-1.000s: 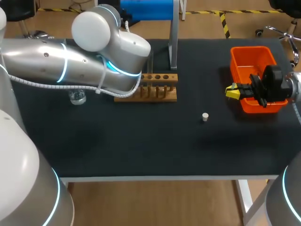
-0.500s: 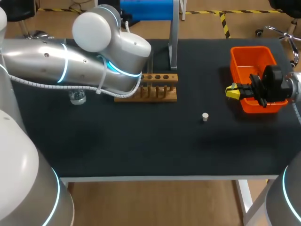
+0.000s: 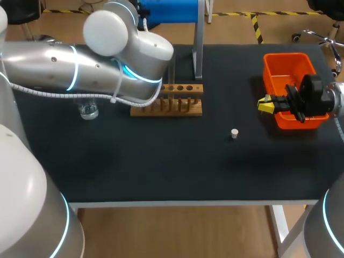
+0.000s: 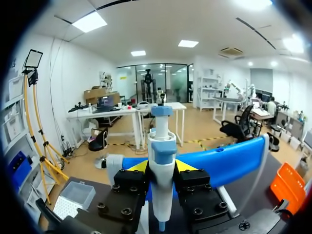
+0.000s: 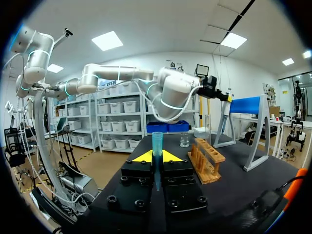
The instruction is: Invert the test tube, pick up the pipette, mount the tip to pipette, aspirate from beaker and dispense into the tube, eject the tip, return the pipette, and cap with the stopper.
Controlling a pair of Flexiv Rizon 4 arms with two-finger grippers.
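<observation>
While your left gripper (image 4: 161, 166) clamps the pipette (image 4: 161, 146), your right gripper (image 5: 156, 157) pinches the pipette tip (image 5: 156, 141) beside the far-right orange bin (image 3: 279, 58).

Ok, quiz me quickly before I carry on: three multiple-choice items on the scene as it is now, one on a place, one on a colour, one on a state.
1. The white stopper sits: A) on the table, between the wooden rack and the bin; B) in a rack hole; C) inside the bin.
2. The bin is: A) green; B) orange; C) white.
3. The left gripper is: A) open and empty; B) shut on the stopper; C) shut on the pipette.

Answers: 1 A, it stands alone on the table; 2 B, its walls are bright orange; 3 C, the left wrist view shows the pipette's body clamped from both sides.
</observation>
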